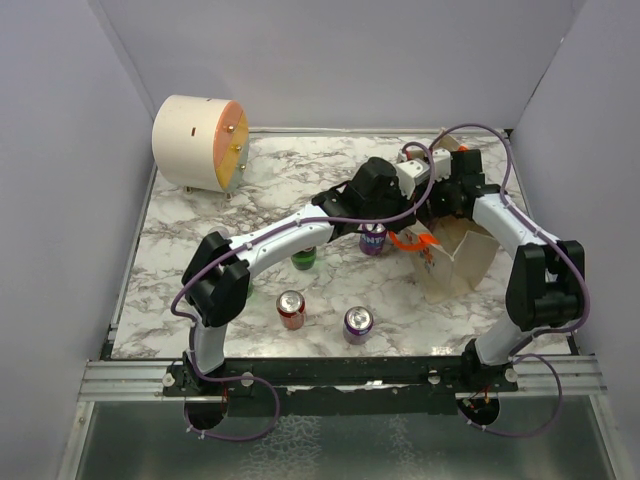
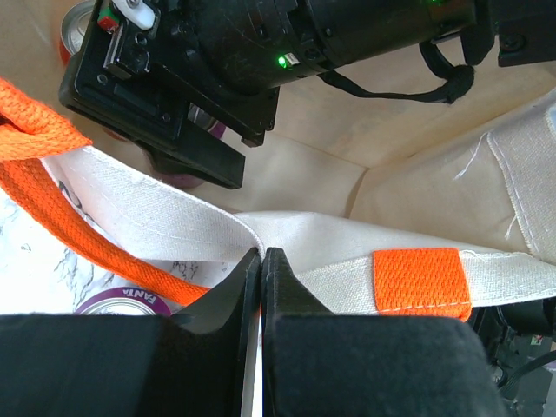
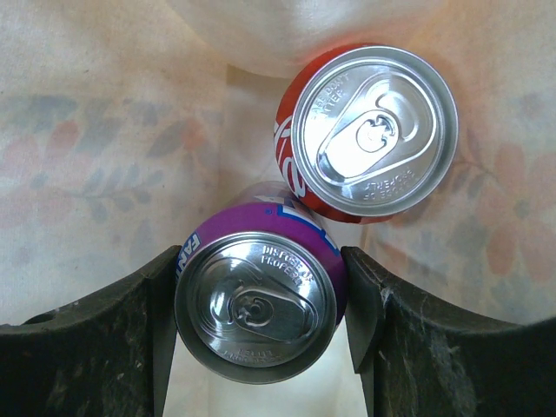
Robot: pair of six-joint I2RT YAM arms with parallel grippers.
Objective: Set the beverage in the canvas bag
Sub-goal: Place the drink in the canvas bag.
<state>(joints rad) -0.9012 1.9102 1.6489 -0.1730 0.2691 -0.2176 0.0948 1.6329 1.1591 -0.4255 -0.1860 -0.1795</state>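
Marble-pattern tabletop, white with grey veining, boxed in on three sides by plain pale grey walls: left wall, back wall, right wall. No windows visible. A silver aluminium rail runs along the near edge. Below it sits a grey textured panel, material unclear. Lighting is even and diffuse, with soft shadows only.

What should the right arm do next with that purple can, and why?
Probably open the right pincer and let the purple can go. It is already inside the bag, beside a red can, and the left pincer is pinching the bag's rim. Whether the can touches the bottom I cannot tell, so ease it open.
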